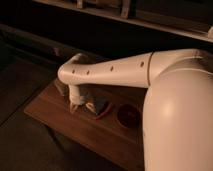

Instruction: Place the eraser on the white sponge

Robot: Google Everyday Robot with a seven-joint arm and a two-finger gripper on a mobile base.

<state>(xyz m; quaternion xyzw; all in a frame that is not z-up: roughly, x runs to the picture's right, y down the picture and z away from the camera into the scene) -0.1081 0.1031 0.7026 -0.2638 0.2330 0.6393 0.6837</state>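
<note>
White sponge (pixel 98 106) just beside pincer (pixel 74 106), on table (pixel 47 112).

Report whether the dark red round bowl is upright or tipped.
Upright: the dark red round bowl sits open side up on the wooden table. The gripper hangs beside the pale flat sponge.

Dim indoor room, kind unclear, long shelf (pixel 150 22) on dark wall (pixel 100 37), wooden table (pixel 60 125), hand (pixel 75 106) low over it

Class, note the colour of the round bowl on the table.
The bowl is dark red, clearest in the camera view. The gripper sits beside the sponge.
</note>
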